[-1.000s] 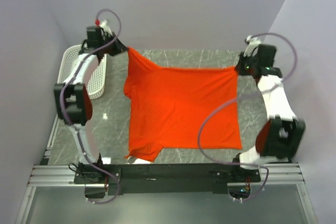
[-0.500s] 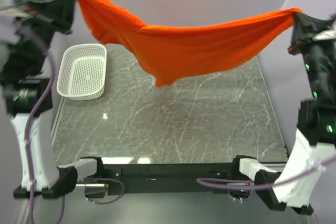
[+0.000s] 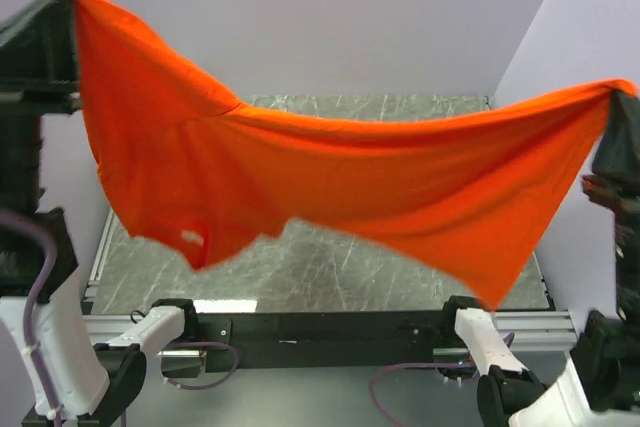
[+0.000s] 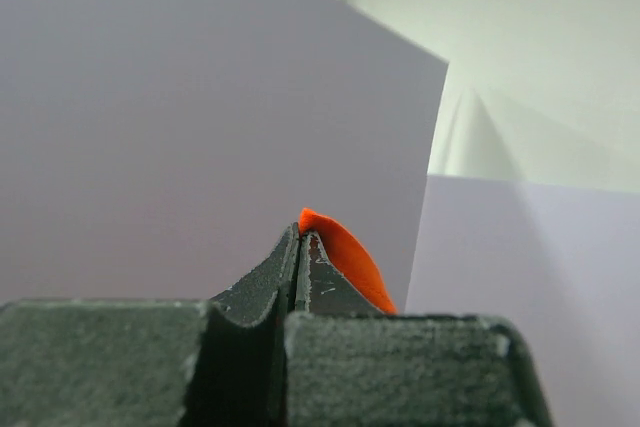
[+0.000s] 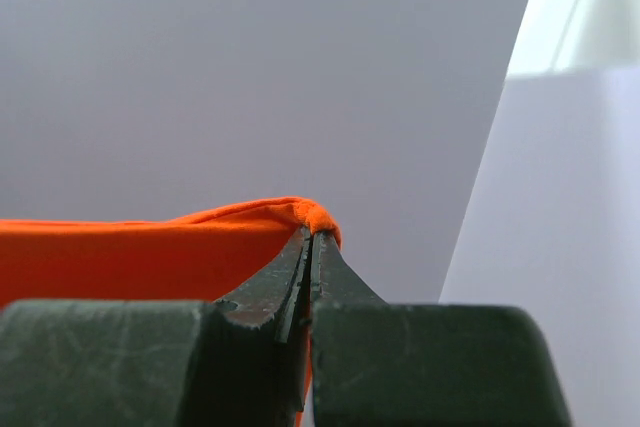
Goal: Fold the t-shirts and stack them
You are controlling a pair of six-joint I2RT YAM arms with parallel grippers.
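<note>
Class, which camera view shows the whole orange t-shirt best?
Top external: the t-shirt hangs fully spread in mid-air. The wrist views show only a corner pinched in the left tool and the right tool.

You had the table [image 3: 300,269] in view as a dark grey marbled slab with pale veins, a bright glare near its front edge. The t-shirt [image 3: 330,177] hid most of it from you.
</note>
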